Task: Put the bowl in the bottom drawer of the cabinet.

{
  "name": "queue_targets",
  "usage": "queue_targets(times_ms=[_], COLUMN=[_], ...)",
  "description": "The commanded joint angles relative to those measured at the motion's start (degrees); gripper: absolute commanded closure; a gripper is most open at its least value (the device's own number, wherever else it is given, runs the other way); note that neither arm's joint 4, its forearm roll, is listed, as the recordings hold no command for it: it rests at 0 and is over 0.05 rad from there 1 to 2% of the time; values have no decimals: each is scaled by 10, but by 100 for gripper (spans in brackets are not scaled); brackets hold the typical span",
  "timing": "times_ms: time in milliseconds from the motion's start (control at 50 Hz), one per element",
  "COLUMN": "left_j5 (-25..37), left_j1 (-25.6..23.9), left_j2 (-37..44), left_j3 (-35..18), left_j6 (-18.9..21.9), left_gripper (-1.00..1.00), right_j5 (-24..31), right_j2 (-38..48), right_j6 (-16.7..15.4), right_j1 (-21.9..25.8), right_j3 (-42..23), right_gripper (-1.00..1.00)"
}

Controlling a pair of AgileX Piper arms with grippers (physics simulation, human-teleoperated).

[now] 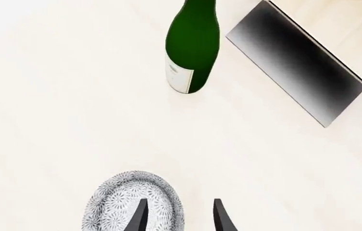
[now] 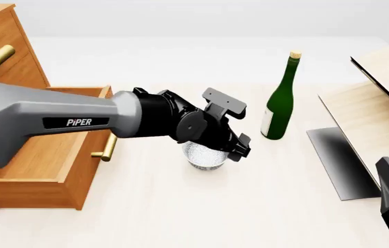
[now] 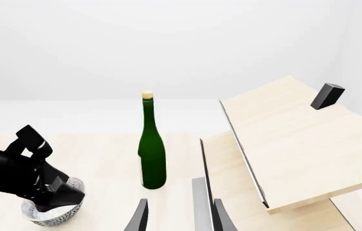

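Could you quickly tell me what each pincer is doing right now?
Left pincer: open, one finger inside the bowl, rim between fingers.
Right pincer: open, holding nothing.

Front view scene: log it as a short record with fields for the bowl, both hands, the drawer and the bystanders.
bowl: speckled bowl upright on the table, right of the cabinet
left hand: left hand over the bowl, fingers apart, one finger over the bowl's inside, one outside the rim
right hand: right hand open, holding nothing, low at the table's right
bottom drawer: bottom drawer pulled open, nothing seen inside
bystanders: green bottle upright; pale wood-and-black unit at right
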Motion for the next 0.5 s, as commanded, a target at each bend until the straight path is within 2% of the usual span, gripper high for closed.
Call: queue_targets(times_ms=[20,500], left_j5=[-12,-2], left_j1=[-1,4], left_j2=[15,34], left_j3=[10,4], left_j6=[-14,-26], left_gripper=[-100,-100], right_j5=[0,1], right_j2=[0,0], right_j6=[0,0], right_j1=[0,0], right_j3=[0,0], right_gripper=[-100,-100])
